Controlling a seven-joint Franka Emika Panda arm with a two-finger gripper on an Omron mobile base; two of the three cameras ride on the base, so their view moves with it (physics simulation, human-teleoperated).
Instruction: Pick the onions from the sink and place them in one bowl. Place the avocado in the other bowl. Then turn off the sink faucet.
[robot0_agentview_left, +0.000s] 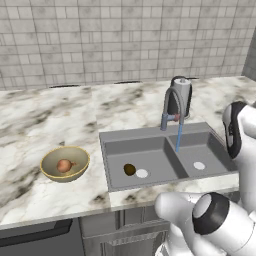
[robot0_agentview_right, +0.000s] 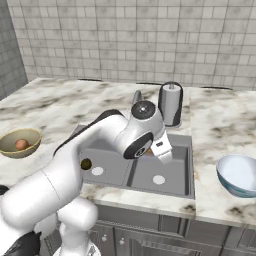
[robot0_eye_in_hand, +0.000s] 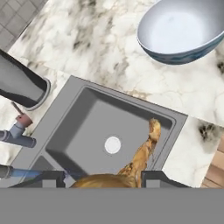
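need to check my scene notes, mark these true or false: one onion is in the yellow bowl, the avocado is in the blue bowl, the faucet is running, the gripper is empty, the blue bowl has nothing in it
1. One onion lies in the yellow bowl. True.
2. The avocado is in the blue bowl. False: it sits in the sink, in the left basin beside the white drain.
3. The faucet is running. True: a blue stream falls from its spout.
4. The gripper is empty. False: an orange-brown onion sits between its fingers above the sink.
5. The blue bowl holds nothing. True.
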